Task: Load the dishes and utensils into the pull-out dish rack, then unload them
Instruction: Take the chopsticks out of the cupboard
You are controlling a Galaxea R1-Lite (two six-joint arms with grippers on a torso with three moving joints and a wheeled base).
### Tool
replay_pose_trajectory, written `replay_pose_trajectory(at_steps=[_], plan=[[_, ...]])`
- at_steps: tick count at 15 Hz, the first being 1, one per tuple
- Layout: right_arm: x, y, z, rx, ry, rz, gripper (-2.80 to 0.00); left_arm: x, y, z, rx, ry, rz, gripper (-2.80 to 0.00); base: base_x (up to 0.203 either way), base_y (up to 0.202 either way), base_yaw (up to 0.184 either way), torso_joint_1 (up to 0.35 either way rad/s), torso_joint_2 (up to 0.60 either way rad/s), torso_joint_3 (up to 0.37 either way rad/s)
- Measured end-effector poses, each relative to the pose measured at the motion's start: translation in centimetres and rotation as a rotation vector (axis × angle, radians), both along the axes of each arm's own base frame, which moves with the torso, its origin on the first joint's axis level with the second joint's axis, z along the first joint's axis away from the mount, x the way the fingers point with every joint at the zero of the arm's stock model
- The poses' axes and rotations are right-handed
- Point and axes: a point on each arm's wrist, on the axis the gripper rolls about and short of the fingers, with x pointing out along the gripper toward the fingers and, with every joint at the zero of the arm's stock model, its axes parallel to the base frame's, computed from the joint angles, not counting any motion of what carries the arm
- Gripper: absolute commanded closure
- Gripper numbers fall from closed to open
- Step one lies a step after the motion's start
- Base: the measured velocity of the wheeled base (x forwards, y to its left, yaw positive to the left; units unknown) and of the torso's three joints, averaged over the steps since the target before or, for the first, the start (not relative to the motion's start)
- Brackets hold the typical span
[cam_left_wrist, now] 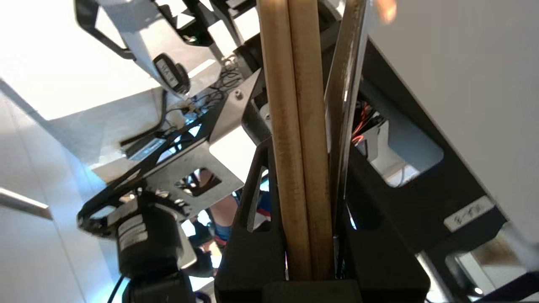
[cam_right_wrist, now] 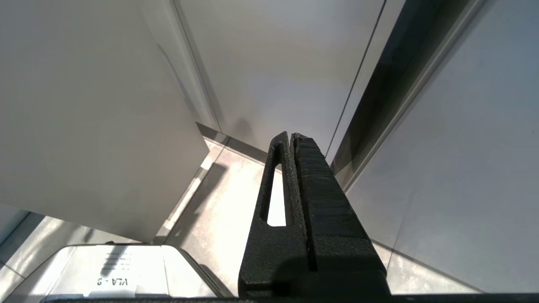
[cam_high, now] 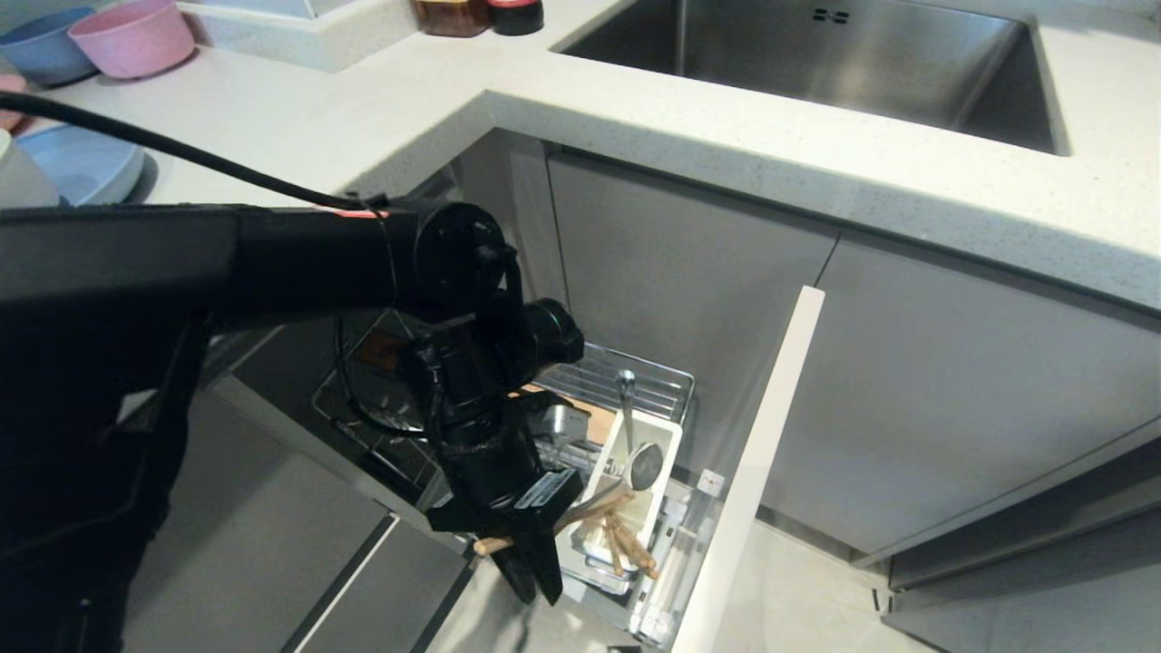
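Nearest, the left pincer [cam_high: 535, 571] hangs low in front of the pull-out dish rack [cam_high: 635, 385], its black fingers pointing down toward the grey floor [cam_high: 272, 562] and pinching the chopsticks [cam_high: 580, 519]. One end of the pale wooden pair pokes out on the near side of the pincer; the other end slants up toward the white utensil caddy [cam_high: 667, 440]. In the left wrist view the two sticks [cam_left_wrist: 294, 160] lie side by side, clamped between the dark fingers [cam_left_wrist: 252, 235].

Just beyond, the silver spoon [cam_high: 639, 453], pinched along with the chopsticks, has its bowl over the caddy and its handle running down to the fingers. More brown wooden pieces [cam_high: 630, 549] lie in the near end of the caddy; what they are cannot be told. The bulky left arm [cam_high: 272, 263] and its cable cover most of the rack's left half. The open pale front panel [cam_high: 757, 472] stands edge-on at the rack's right, close beside the caddy.

Farther off, the white worktop [cam_high: 726, 154] wraps around a steel sink [cam_high: 816, 63]. At its far left sit a pink bowl [cam_high: 136, 36], a blue bowl [cam_high: 41, 45] and the light-blue plate [cam_high: 86, 168].

The right pincer [cam_right_wrist: 294, 141], fingers pressed together and empty, is parked near grey cabinet doors [cam_right_wrist: 273, 63].
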Motion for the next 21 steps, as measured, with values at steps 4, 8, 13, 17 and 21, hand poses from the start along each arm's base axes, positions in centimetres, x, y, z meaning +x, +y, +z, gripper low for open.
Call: replay_pose_trajectory(at_steps=[4, 8, 13, 17, 21], plan=[[0.0, 0.0, 0.0, 0.000, 0.000, 0.000, 0.00, -0.4, 0.5, 0.8, 0.012, -0.023, -0.001, 0.00, 0.000, 0.000, 0.000, 0.000, 0.00, 0.000], [0.0, 0.0, 0.0, 0.000, 0.000, 0.000, 0.00, -0.4, 0.6, 0.8, 0.034, -0.025, 0.000, 0.00, 0.000, 0.000, 0.000, 0.000, 0.00, 0.000], [0.0, 0.0, 0.0, 0.000, 0.000, 0.000, 0.00, -0.4, 0.7, 0.7, 0.052, -0.030, -0.002, 0.00, 0.000, 0.000, 0.000, 0.000, 0.00, 0.000], [0.0, 0.0, 0.0, 0.000, 0.000, 0.000, 0.00, -0.3, 0.7, 0.6, 0.055, -0.026, 0.000, 0.00, 0.000, 0.000, 0.000, 0.000, 0.00, 0.000], [0.0, 0.0, 0.0, 0.000, 0.000, 0.000, 0.00, -1.0, 1.1, 1.8, 0.034, -0.054, 0.006, 0.00, 0.000, 0.000, 0.000, 0.000, 0.00, 0.000]])
